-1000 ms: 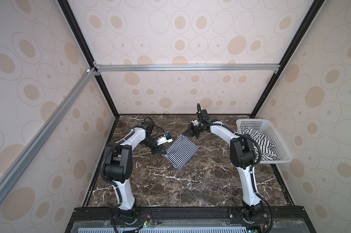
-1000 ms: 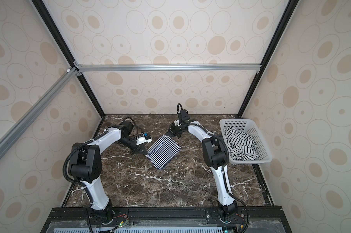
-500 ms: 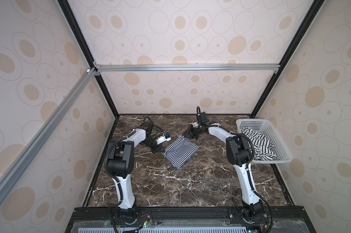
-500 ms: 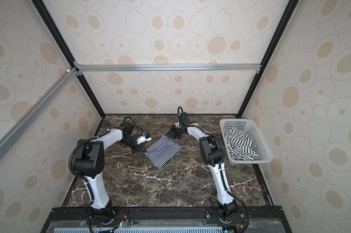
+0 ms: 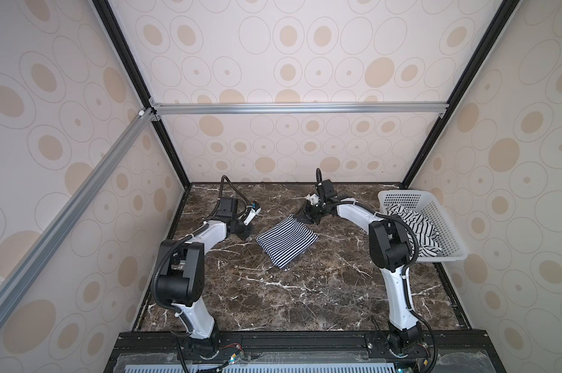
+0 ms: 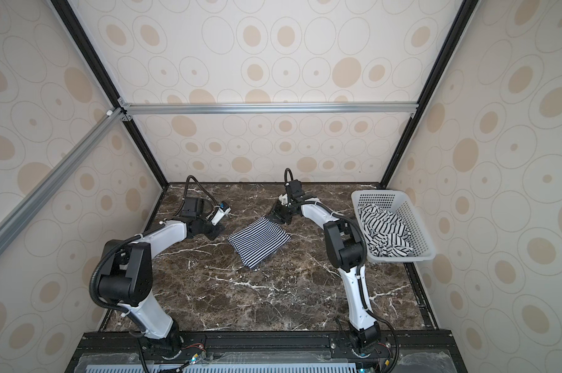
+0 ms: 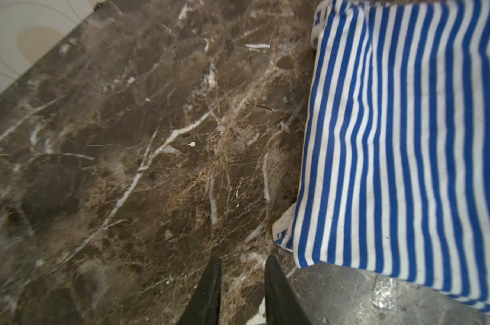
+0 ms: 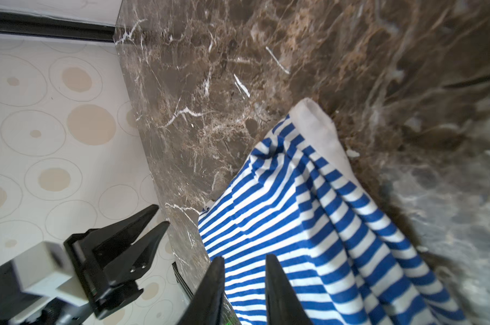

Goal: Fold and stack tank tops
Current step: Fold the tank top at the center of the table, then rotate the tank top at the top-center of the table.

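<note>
The finely striped tank top (image 5: 286,240) (image 6: 258,240) lies folded in the middle of the marble table. One corner of it lies near my right gripper (image 5: 300,218) (image 6: 273,217). In the right wrist view the right gripper (image 8: 245,257) has its jaws apart, with striped cloth (image 8: 308,225) under and behind the gap. My left gripper (image 5: 244,232) (image 7: 244,259) stands open over bare marble, just off the top's edge (image 7: 393,140), holding nothing. The wider-striped tank top (image 5: 412,226) (image 6: 383,229) sits crumpled in the basket.
A white perforated basket (image 5: 399,198) (image 6: 379,197) stands at the table's right edge beside the right arm. Patterned walls and black frame posts close in the back and sides. Dark marble table (image 5: 289,290) stretches toward the front.
Both grippers were shut on the fine-striped top's far corners. The left one has let go and drawn back to the left, the right jaws have parted, and the top has settled onto the table.
</note>
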You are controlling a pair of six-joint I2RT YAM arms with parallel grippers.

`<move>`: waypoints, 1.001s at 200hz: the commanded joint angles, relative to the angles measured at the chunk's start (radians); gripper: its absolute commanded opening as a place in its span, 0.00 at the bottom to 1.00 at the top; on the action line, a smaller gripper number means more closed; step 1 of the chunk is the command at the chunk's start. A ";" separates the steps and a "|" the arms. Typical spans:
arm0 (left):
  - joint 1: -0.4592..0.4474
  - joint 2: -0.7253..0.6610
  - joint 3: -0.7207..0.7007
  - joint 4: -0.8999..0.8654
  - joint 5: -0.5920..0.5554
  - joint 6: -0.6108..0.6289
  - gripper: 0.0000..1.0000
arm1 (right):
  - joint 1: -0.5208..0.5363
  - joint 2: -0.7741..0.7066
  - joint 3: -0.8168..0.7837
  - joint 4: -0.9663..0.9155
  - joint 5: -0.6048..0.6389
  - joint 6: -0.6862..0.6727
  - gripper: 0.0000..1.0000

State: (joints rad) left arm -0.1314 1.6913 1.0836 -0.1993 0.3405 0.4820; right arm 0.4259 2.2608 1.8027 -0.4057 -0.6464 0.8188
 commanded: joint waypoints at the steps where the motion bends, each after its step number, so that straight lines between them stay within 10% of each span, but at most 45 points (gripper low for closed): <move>1: -0.026 -0.032 0.011 0.001 0.071 -0.024 0.28 | 0.015 -0.005 -0.019 -0.037 0.022 -0.027 0.20; 86: -0.168 0.071 -0.007 -0.066 0.135 -0.021 0.26 | 0.019 0.169 0.154 -0.078 0.026 -0.007 0.15; 200: -0.170 0.182 0.029 -0.009 -0.204 -0.019 0.25 | 0.019 -0.044 -0.086 -0.030 0.093 -0.031 0.23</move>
State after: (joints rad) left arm -0.3058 1.8313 1.0668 -0.2157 0.2405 0.4622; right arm 0.4438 2.3253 1.7885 -0.4469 -0.5865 0.7990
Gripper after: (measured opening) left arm 0.247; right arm 0.221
